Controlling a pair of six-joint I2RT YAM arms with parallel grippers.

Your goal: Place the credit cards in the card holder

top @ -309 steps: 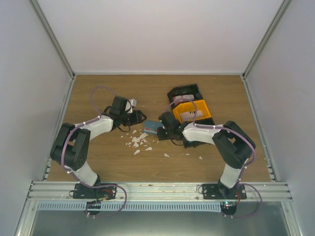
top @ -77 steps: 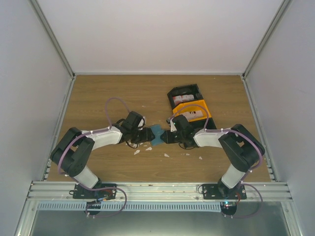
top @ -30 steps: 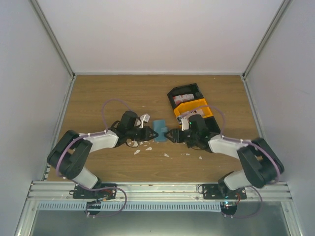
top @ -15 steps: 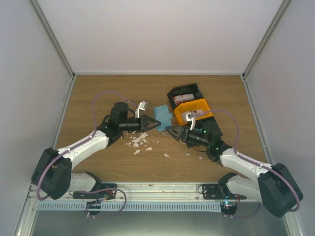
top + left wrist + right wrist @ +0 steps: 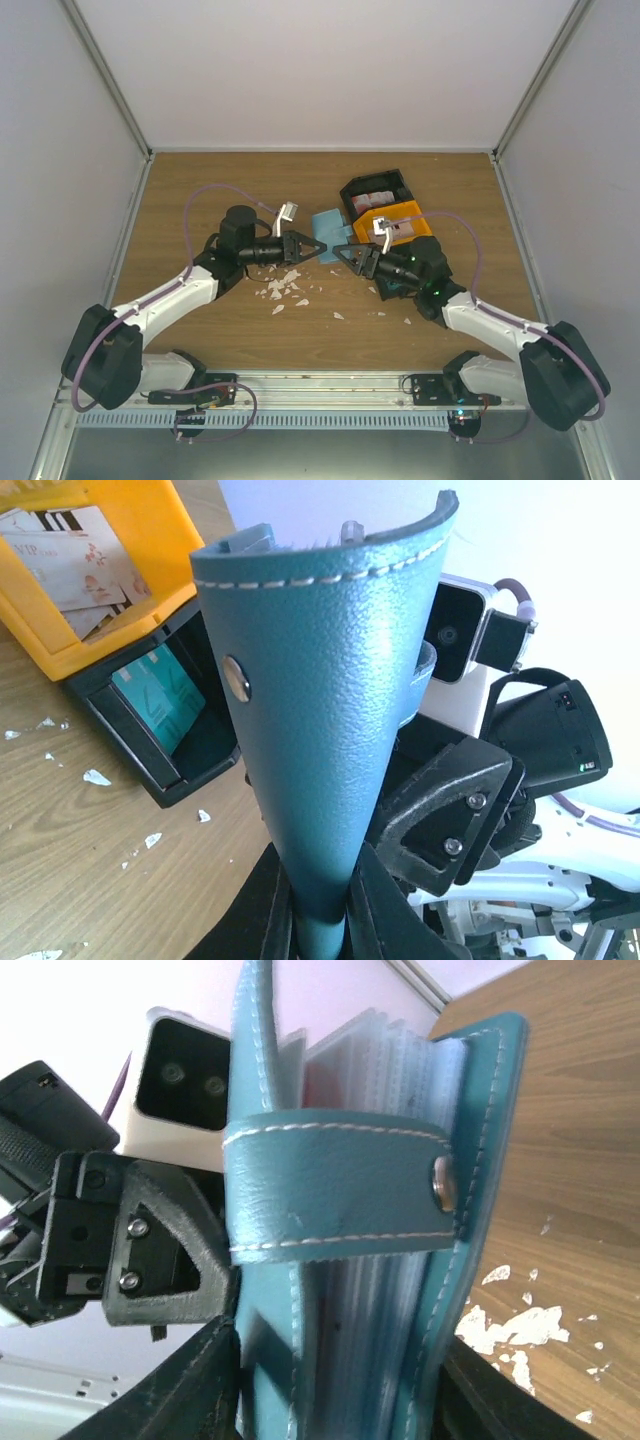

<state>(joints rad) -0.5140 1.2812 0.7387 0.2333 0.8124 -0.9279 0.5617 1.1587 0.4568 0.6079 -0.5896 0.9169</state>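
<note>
The card holder (image 5: 327,222), a teal leather sleeve with white stitching, is held in the air between my two grippers. My left gripper (image 5: 316,247) is shut on one end of it; in the left wrist view the holder (image 5: 330,730) rises from the jaws (image 5: 320,905). My right gripper (image 5: 339,253) is closing on the other side; the right wrist view shows the holder's strap, snap and clear sleeves (image 5: 350,1200) between the jaws (image 5: 335,1360). The credit cards (image 5: 373,201), white with red, lie in the bins behind.
A black bin (image 5: 392,182) and an orange bin (image 5: 418,213) stand at the back right, close behind the right gripper. The orange bin (image 5: 150,540) holds cards. White paper scraps (image 5: 282,288) litter the wood table under the left arm. Walls enclose three sides.
The card holder went from lying on the table to being held up between both grippers. Over the last second both arms lifted it higher.
</note>
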